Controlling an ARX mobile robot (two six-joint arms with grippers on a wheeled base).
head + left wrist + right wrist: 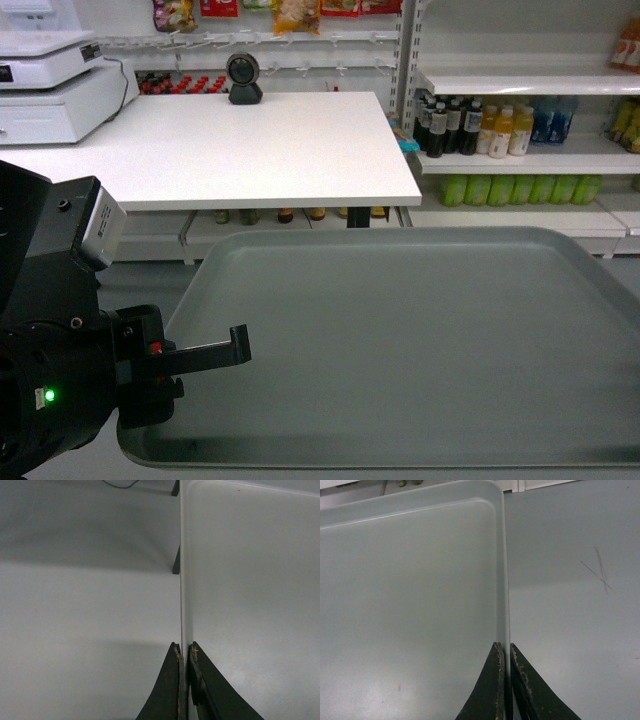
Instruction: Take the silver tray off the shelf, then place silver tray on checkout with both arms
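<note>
Head view shows the silver tray [420,350] held level in front of me, off any shelf, its long axis running left to right across my body. The counter [220,150] of the checkout lies ahead to the left and beyond the tray's far rim, with the round black scanner [244,78] at its back edge and the cash register [50,90] at its far left. The counter surface looks to sit higher in the frame than the tray, and its front edge appears to lie just past the tray's far rim, so I judge the coming move as a forward carry with both ends kept at the same height.

My left gripper [184,652] is pinching the tray's left rim, fingers pressed together on the thin edge with the floor [85,605] below. My right gripper [504,650] is pinching the right rim the same way, near a rounded corner; it is out of frame in the head view.

Of my two arms, the left is nearer the checkout; the tray spans between them, square to the counter front. The bottle shelves [520,160] stand to the right of the counter, close enough that I would mind the tray's right end.
</note>
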